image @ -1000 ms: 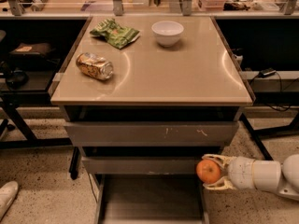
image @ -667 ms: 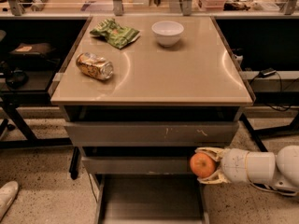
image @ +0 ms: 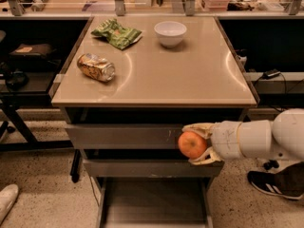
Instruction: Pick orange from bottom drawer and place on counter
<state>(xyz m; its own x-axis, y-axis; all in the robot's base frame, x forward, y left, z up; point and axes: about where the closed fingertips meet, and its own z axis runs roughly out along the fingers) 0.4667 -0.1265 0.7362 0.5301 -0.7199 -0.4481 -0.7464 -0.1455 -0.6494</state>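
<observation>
The orange [image: 192, 144], round and orange-red, is held between the two fingers of my gripper [image: 195, 144]. The gripper reaches in from the right on a white arm and holds the fruit in front of the upper drawer fronts, below the counter's front edge. The bottom drawer [image: 154, 208] is pulled out below, its flat grey floor showing. The counter [image: 166, 70] is a glossy beige top above the drawers.
On the counter stand a white bowl [image: 170, 33] at the back, a green snack bag [image: 117, 33] at the back left and a crushed gold can [image: 96, 67] at the left. A person's shoe [image: 268, 184] is on the floor at right, another shoe [image: 7, 199] at left.
The gripper has lifted the orange from beside the open bottom drawer up and to the left, to the level of the upper drawer fronts.
</observation>
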